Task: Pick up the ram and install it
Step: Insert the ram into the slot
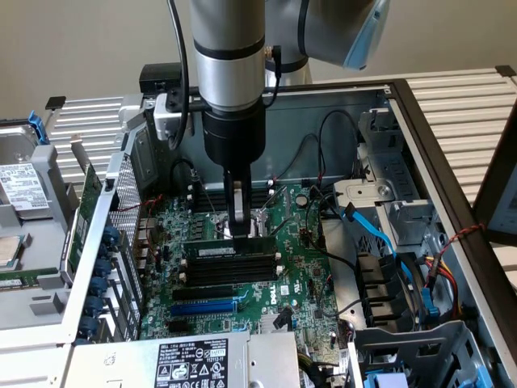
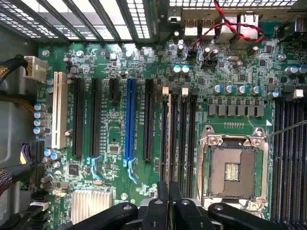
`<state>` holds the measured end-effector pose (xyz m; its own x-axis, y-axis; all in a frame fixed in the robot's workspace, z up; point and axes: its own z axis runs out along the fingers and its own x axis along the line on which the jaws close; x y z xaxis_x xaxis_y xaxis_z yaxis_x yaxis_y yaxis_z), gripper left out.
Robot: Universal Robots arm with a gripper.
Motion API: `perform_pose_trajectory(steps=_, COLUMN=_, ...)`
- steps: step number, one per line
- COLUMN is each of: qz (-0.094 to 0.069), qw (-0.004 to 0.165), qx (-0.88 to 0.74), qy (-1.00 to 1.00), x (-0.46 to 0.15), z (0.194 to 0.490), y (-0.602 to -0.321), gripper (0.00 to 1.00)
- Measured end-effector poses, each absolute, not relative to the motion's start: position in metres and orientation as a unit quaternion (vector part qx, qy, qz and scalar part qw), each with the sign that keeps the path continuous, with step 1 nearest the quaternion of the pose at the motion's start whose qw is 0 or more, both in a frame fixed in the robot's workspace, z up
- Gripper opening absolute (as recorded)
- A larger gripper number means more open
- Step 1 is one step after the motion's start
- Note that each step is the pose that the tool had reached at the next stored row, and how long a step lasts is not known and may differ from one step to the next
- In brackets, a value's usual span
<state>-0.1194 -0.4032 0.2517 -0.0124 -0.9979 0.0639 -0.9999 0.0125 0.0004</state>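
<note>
Evidently installing: the black two-fingered gripper [image 1: 239, 228], fingers nearly together, pinches the thin green ram stick [image 1: 216, 251] upright at the long black memory slots [image 1: 230, 272]; seating likely needs straight, even pressure.

I'm looking at a green motherboard [image 1: 299, 234] lying flat inside the open computer case [image 1: 339, 97]. A blue cable [image 1: 376, 234] curls past it on the exterior view's right, and the labelled power supply [image 1: 190, 364] sits at the near edge. From the wrist camera I see the CPU socket [image 2: 233, 167] with its contacts showing. A blue expansion slot [image 2: 129, 120] stands between black ones, with a white slot [image 2: 59, 110] further along. Red and black wires [image 2: 230, 24] loop by the rear ports.
</note>
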Motion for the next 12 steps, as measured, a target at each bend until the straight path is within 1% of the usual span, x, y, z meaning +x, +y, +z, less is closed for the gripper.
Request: perform_pose_trajectory(steps=12, qz=0.026, qw=0.021, qx=0.702, qy=-0.711, x=-0.1204, z=0.2428, y=-0.4041, gripper=0.13)
